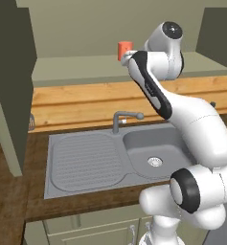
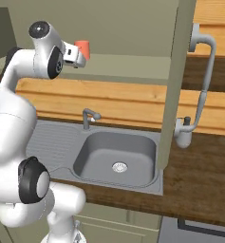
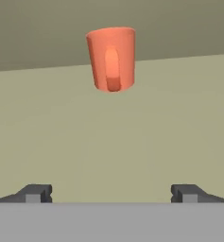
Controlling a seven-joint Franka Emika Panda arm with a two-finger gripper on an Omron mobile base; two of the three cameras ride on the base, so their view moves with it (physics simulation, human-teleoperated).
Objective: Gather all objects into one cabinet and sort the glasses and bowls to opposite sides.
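Note:
A salmon-orange cup point(image 3: 112, 59) stands upright on the pale olive shelf point(image 3: 108, 137) of the wall cabinet point(image 1: 76, 67), near its back wall. My gripper point(image 3: 111, 194) is open, its fingertips spread wide and short of the cup, with bare shelf between. From the right base view the gripper point(image 2: 79, 56) reaches into the cabinet just in front of the cup point(image 2: 83, 48). The cup point(image 1: 125, 49) also peeks out behind my arm in the left base view. The other cups and the wooden bowl are out of view.
Dark grey-green cabinet doors point(image 1: 9, 81) point(image 2: 178, 85) hang open on both sides of the arm. Below are a wooden counter point(image 1: 86, 103), a grey sink point(image 1: 153, 153) with drainboard and a faucet point(image 1: 119, 119).

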